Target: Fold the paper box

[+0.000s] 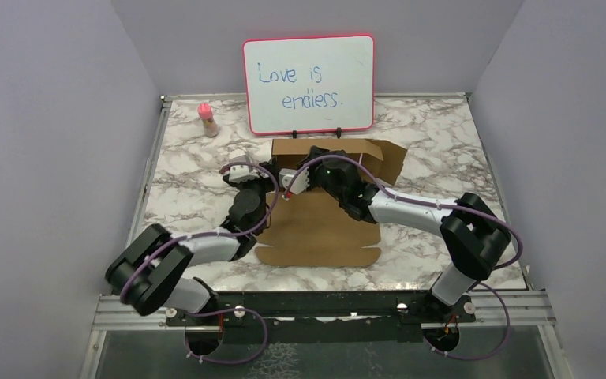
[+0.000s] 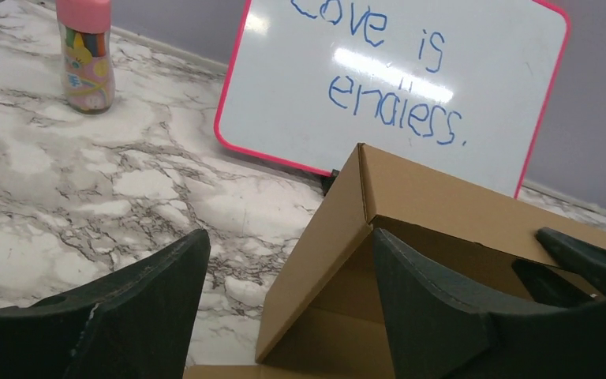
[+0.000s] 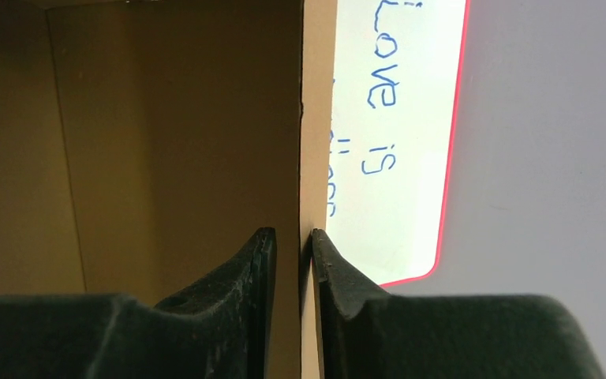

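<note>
The paper box sits on the marble tabletop just in front of the red-framed whiteboard. Its far wall stands upright close below the whiteboard's lower edge. A flat brown panel spreads away from the whiteboard toward the arm bases.

We see the left tool in front of the whiteboard's left half, its jaws spread wide and holding nothing. It straddles the box's raised side wall. One finger is outside over bare marble and the other is inside the box, and neither presses the cardboard.

The right tool is at the upright wall before the whiteboard's middle, its fingers nearly together with the wall's thin edge between them. A dark sliver shows beside one finger, while the other seems to lie against the cardboard. From this close view we cannot tell whether it truly grips the wall.

A pink-capped bottle stands just left of the whiteboard, well apart from the box.
</note>
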Controlling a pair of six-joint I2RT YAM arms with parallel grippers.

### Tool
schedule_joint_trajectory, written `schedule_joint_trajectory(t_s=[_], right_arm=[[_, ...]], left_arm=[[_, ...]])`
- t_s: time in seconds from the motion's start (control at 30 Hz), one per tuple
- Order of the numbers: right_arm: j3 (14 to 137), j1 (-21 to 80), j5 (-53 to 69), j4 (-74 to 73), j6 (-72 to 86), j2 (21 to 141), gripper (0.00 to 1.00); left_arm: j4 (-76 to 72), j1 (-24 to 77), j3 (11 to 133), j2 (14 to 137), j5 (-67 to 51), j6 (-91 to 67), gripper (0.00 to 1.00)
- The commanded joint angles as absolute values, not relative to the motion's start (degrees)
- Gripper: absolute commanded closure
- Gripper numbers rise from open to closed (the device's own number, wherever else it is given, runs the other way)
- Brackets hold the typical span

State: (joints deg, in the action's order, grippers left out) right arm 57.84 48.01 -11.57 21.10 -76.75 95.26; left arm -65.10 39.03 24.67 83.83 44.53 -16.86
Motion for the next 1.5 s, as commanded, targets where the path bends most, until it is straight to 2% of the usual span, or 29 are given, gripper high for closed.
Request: schedule_joint_trajectory(t_s=[0.0,0.07,0.2,0.37,0.57,0.8,1.0,1.17,1.47], right_arm=[[55.8,47.9,-12.4,22.1,-75.6,95.2,0.70],[55.3,47.9,-11.8,22.3,-74.7,94.4,0.67],[54.0,48.0,-9.8,22.4,-71.8,91.9,0.59],[53.5,48.0,-7.5,21.0,-67.7,89.1,0.49],[56.3,48.0,-5.6,14.5,-62.2,87.7,0.39],[57.8,48.0,-4.3,11.4,-51.3,84.8,0.30],[58.9,47.9,-4.1,11.4,-40.8,81.5,0.24],[60.4,47.9,-12.4,13.9,-28.7,80.7,0.19],[58.4,46.5,-19.2,17.0,-9.3,77.7,0.18]], left_arm=[[-49.6,39.2,19.5,71.3,38.1,-24.8,0.22],[-44.2,39.2,17.9,65.0,36.7,-26.7,0.21],[-30.7,38.9,18.5,54.2,35.9,-28.0,0.11],[-17.8,34.0,24.3,48.8,29.0,-29.0,0.04],[-14.5,20.5,31.0,53.1,5.2,-33.8,0.03],[-13.2,12.0,40.5,62.8,-12.9,-36.3,0.02],[-14.4,10.7,46.1,70.6,-20.5,-38.0,0.02],[-17.1,10.3,46.7,74.3,-24.6,-40.2,0.05],[-21.7,9.6,45.7,78.4,-28.8,-44.8,0.16]])
